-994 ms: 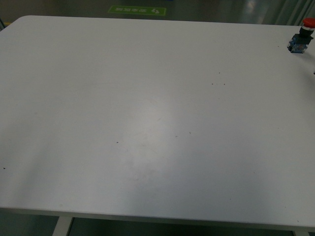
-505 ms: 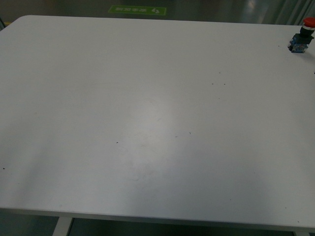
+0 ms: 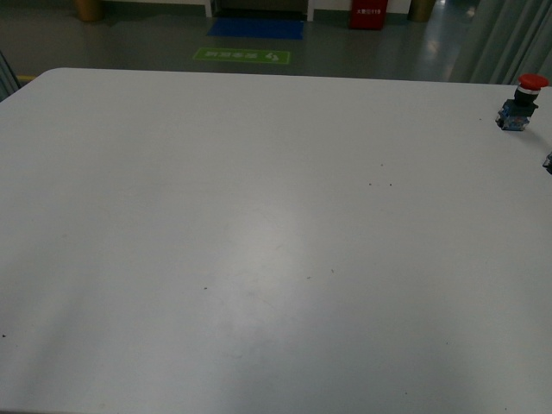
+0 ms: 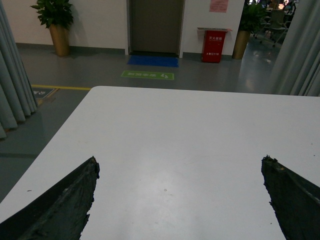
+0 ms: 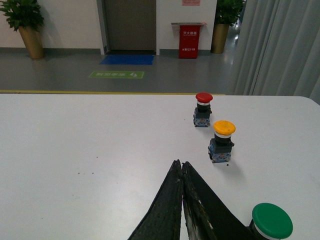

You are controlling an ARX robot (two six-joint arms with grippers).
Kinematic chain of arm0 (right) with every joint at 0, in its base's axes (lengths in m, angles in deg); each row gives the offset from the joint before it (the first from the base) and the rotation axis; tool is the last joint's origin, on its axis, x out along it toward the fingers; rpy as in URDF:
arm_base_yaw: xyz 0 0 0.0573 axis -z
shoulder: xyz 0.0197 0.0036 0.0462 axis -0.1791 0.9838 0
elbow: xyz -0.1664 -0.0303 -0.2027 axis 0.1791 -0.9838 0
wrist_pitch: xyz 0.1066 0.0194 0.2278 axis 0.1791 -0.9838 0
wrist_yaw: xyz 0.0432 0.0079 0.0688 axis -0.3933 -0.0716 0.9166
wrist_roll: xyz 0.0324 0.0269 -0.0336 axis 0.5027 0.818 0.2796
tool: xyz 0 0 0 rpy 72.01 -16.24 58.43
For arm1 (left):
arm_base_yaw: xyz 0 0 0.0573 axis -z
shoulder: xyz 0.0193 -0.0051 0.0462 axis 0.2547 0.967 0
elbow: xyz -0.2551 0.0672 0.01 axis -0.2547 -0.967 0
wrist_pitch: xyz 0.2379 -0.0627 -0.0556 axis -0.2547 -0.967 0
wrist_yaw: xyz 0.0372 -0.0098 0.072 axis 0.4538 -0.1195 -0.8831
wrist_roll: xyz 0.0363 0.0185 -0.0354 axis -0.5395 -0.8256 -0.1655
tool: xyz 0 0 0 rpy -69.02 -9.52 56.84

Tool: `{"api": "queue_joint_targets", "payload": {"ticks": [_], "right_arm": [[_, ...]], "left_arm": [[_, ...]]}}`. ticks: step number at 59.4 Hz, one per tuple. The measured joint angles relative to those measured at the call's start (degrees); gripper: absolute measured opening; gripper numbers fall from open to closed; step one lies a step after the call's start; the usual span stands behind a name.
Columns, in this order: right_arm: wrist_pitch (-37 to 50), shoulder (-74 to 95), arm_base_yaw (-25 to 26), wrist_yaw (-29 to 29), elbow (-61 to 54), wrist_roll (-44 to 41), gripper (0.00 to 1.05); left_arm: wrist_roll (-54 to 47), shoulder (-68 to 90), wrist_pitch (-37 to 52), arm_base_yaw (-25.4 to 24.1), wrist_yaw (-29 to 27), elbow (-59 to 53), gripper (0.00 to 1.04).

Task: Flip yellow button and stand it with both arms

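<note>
In our right wrist view we are seeing the right gripper (image 5: 181, 167) with its two dark fingers pressed together, clamping nothing and hanging over bare white table (image 5: 75, 150). Just beside those fingers, a green button (image 5: 272, 220) is sitting at the near edge of the picture. Farther out, the yellow button (image 5: 222, 141) is standing upright on its boxy base, cap on top, apart from the gripper, and the red button (image 5: 203, 109) is standing beyond it, near the table's far edge. Our left wrist view is showing the left gripper (image 4: 180, 192) with its fingers (image 4: 65, 202) spread wide apart, holding nothing, with open tabletop between them and the rounded far corner ahead. Our front view is showing neither arm, only a broad stretch of free table with the red button at the far right; only a sliver of the yellow button's base is appearing at the right edge.
</note>
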Motion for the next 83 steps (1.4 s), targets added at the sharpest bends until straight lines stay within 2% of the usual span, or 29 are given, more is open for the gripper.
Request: {"api": "queue_joint_targets", "payload": {"ticks": [48,83], "right_arm": [[-29.94,-34.8,0.0,0.02,-3.58,0.0,0.03],[-42.21,-47.25,0.0,0.02,-3.58,0.0,0.03]], "left_arm": [[-0.02,0.0,0.0,0.0,0.0,0.0,0.98],[-0.02,0.0,0.0,0.0,0.0,0.0,0.98]]}}
